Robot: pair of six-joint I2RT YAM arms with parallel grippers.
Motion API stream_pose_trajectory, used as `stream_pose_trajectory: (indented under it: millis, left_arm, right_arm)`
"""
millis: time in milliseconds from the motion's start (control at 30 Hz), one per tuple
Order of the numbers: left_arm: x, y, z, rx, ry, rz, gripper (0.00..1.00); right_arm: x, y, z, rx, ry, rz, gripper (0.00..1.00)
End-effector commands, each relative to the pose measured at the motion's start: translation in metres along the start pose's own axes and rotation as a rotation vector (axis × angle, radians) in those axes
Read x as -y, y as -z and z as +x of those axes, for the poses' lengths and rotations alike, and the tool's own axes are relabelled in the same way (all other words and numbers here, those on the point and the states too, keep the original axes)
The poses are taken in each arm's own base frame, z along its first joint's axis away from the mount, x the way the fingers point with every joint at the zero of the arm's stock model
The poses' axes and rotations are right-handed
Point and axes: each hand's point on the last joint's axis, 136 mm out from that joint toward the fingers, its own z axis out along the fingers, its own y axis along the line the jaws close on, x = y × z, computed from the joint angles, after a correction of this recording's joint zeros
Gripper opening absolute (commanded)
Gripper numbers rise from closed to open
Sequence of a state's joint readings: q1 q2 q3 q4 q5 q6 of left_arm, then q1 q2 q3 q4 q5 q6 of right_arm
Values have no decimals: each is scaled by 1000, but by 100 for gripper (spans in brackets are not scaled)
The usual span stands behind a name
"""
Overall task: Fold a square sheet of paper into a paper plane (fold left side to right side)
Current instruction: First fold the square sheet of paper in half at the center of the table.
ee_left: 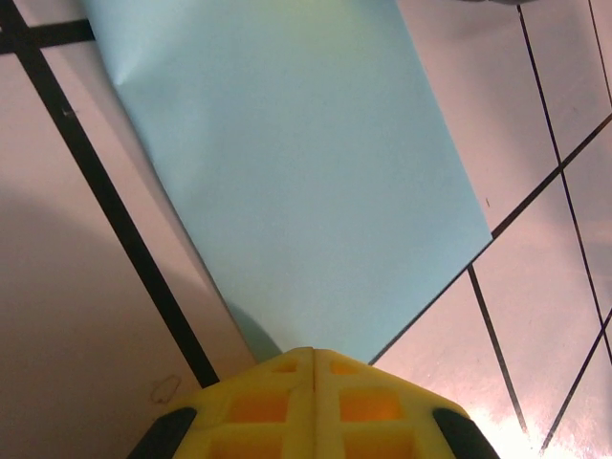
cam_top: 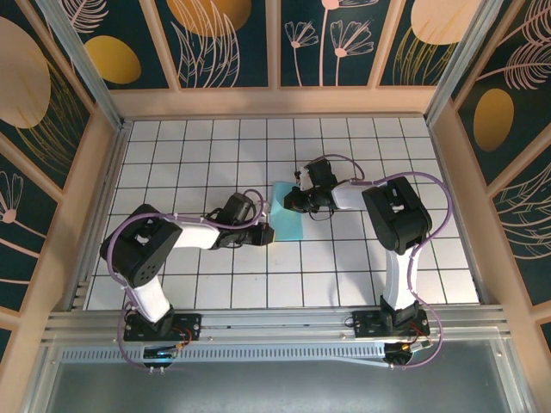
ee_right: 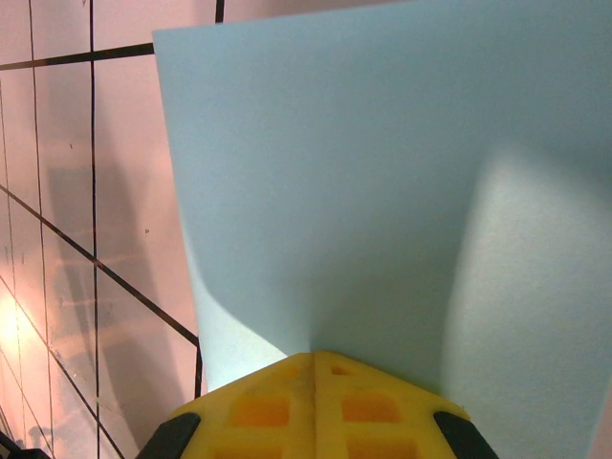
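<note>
The square sheet of paper is light blue and lies on the white grid table as a narrow rectangle, about half as wide as it is long. No paper plane shape is in view. My left gripper is shut. In the left wrist view its yellow fingertips rest together at the near edge of the paper. My right gripper is also shut and comes in from the sheet's right side. Its tips sit on top of the paper, which bows slightly around them.
The gridded table top is ringed by a wooden frame with patterned panels. An aluminium rail runs along the near edge, where both arm bases are bolted. Open tiles lie to the left and right of the sheet.
</note>
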State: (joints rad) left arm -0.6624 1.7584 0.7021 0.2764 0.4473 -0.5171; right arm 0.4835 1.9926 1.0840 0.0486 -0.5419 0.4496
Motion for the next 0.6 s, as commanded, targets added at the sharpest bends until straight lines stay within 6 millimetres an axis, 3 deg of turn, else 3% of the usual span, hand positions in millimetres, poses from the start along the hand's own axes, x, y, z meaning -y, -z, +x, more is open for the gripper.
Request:
stream_pose_trajectory:
  millis: [0,200,333,567]
  left_arm:
    - [-9,1,35,-108,14,-29,5]
    - [-10,7,37,-105,-7,-46,5]
    - [10,19,14,-45,-44,-12,5]
    - [35,26,-45,48,-93,2,5]
  right_arm:
    - [40,-9,23,-68,-50,118,0]
    - [38,-8,22,-66,-44,113,0]
    - [35,-8,22,-66,-41,105,0]
    - [31,-5,20,-56,-33,96,0]
